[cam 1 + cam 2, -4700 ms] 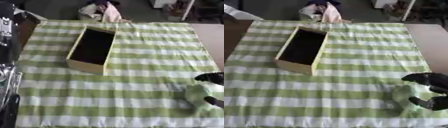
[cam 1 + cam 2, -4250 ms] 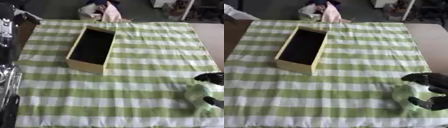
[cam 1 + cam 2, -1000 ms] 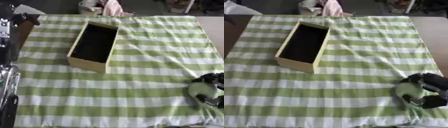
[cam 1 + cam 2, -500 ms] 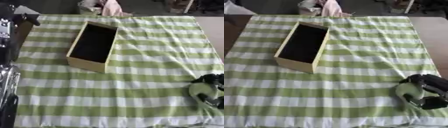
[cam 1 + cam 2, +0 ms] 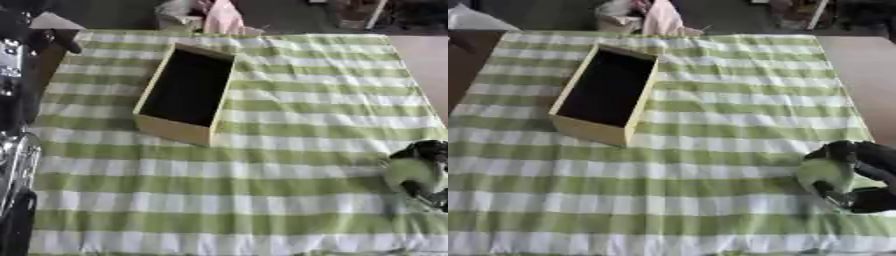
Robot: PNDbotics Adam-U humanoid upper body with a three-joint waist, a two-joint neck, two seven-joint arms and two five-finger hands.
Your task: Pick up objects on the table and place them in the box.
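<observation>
A green-striped cloth covers the worktop [image 5: 710,100]. At its near right edge the right hand [image 5: 859,172] curls round a pale green object [image 5: 824,175]. The box [image 5: 579,127] sits well apart, left of centre. Best to lift clear before swinging left, then release above the box's dark opening.

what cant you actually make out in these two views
- Pale green object: the right hand, curled round it, covers much of it; its kind stays unclear in both views.
- Right hand: cut off by the right edge in the left eye view.
- Box: the inside is dark, so the contents cannot be seen.
- Left hand: cut off by the left edge in the left eye view.
- Pink thing beyond the tablecloth: blurred, cut by the top edge.
</observation>
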